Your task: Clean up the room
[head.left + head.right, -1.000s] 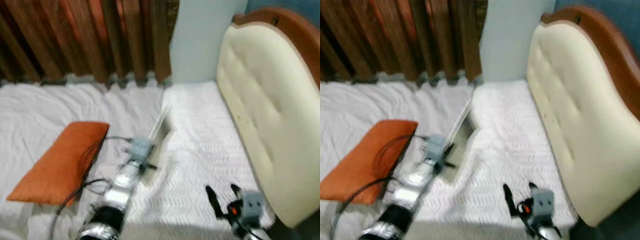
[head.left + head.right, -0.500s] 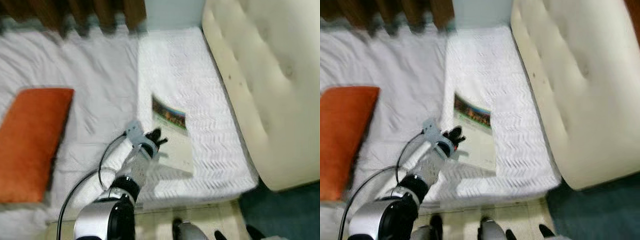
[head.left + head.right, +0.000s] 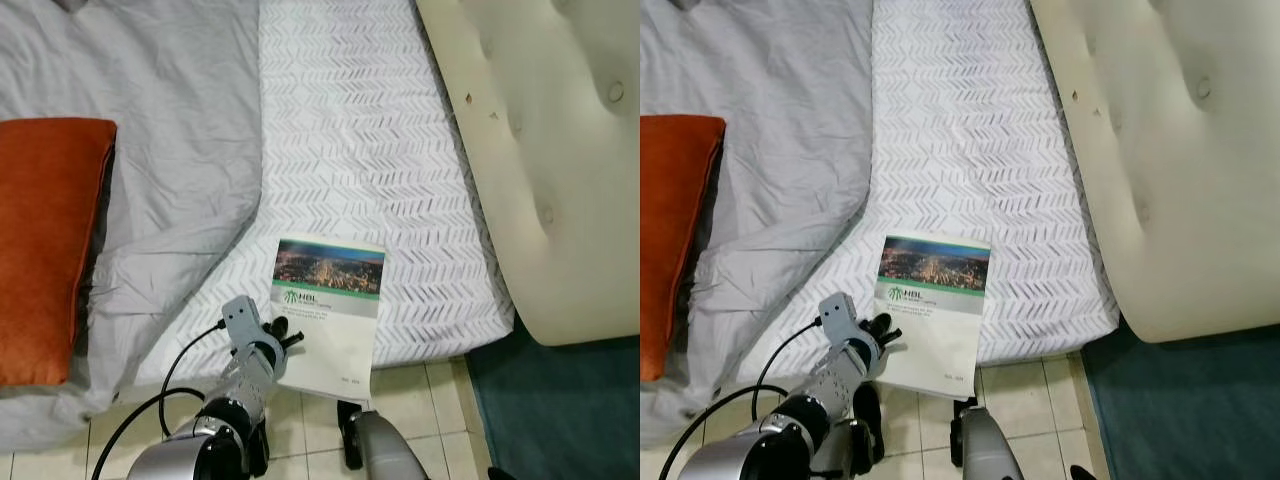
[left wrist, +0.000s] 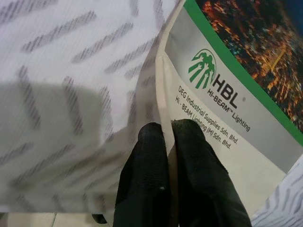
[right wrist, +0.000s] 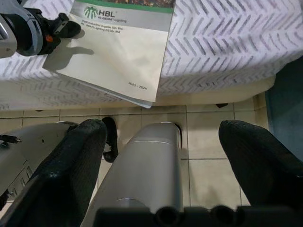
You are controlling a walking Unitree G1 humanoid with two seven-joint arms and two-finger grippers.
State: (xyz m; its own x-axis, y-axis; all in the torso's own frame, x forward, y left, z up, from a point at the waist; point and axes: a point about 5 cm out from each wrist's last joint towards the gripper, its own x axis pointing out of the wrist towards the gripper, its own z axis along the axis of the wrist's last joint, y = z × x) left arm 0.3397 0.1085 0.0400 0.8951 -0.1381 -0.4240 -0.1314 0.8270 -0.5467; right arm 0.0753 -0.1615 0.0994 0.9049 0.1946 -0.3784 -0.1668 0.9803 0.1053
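A white booklet with a green stripe and a city photo on its cover lies flat on the chevron-patterned mattress. Its near end hangs over the bed's front edge. My left gripper is at the booklet's left edge, and the left wrist view shows its fingers shut on that edge of the booklet. My right gripper is held high over the tiled floor beside my leg, open with nothing between its fingers. The booklet also appears beyond it.
An orange pillow lies on the grey blanket at the left. A cream tufted headboard borders the bed on the right, with teal carpet below it. Pale floor tiles run along the bed's front edge.
The camera has tilted down towards the bed's front edge. The booklet, held up on edge a second ago, now lies flat. My left gripper has drawn back with it.
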